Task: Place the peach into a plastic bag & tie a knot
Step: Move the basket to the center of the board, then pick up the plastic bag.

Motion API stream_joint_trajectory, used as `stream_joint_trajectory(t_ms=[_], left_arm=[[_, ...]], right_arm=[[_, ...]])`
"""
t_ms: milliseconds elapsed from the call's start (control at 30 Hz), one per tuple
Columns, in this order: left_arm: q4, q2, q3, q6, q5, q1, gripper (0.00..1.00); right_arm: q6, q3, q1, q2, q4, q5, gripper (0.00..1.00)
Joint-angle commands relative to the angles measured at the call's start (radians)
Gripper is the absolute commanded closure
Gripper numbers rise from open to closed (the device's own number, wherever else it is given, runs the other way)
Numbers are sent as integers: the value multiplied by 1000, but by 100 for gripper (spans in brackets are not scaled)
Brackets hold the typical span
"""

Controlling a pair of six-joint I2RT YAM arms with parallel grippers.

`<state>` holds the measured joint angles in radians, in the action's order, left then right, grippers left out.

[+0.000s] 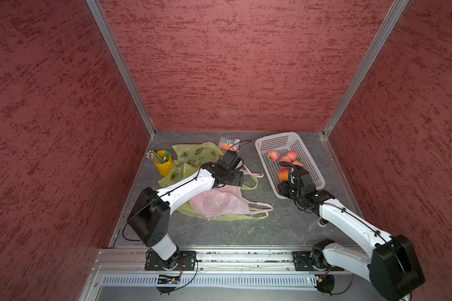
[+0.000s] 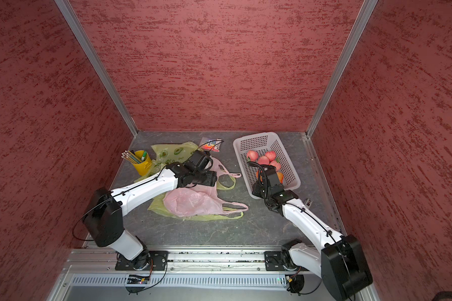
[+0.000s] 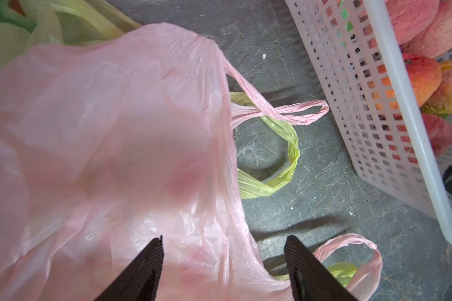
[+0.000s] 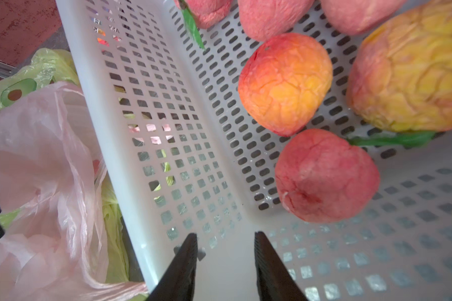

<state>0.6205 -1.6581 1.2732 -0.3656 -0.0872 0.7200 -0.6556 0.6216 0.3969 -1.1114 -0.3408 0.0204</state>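
The peach (image 4: 326, 177) nearest the right hand (image 4: 226, 250) lies in the basket (image 4: 92, 86) among other fruit; none is in a bag yet. The right hand hangs inside the basket's near corner, jaws apart and empty, and the gap looks narrower than that peach. If it goes in like this, the tips would likely butt the fruit and roll it against its neighbours rather than straddle it. The basket looks light, so a push on a wall could slide it over the worktop (image 1: 232, 234). A yellow fruit (image 4: 412, 65) sits just beside the peaches, and a loose aim could pick that up instead.

The left hand (image 3: 223, 260) is over the edge of the pink bag (image 3: 102, 130), jaws apart, with film below them and nothing clamped. The bag lies flat and crumpled, so I judge the main danger to be a pinch through both layers, which would keep the mouth shut and leave the peach sitting on top. The pink bag rests on a green bag (image 1: 193, 152) and their handles cross, so a low grasp could catch green film as well and drag both
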Motion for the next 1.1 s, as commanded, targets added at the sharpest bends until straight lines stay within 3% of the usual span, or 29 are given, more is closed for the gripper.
stream_joint_trajectory(t_ms=[0,233,467,533,667,700,933,1067], left_arm=[[54,-71,65,20,-75,24,25],[78,-173,123,8,-143,30,30],[82,-242,130,-2,-126,29,39],[68,-248,123,-2,-120,29,49],[60,-240,121,7,-92,15,94],[65,-227,121,7,-83,8,100],[119,-65,95,34,-28,-30,100],[157,37,86,40,91,-80,100]], right_arm=[[-80,-33,20,30,-94,-20,60],[-70,28,21,29,-92,-34,54],[-51,102,20,19,-82,-76,51],[-45,121,20,15,-71,-81,51],[-17,164,17,-17,-56,-105,50],[-9,177,14,-31,-52,-113,50],[47,250,-33,-146,10,-114,38],[71,305,-73,-234,58,-100,31]])
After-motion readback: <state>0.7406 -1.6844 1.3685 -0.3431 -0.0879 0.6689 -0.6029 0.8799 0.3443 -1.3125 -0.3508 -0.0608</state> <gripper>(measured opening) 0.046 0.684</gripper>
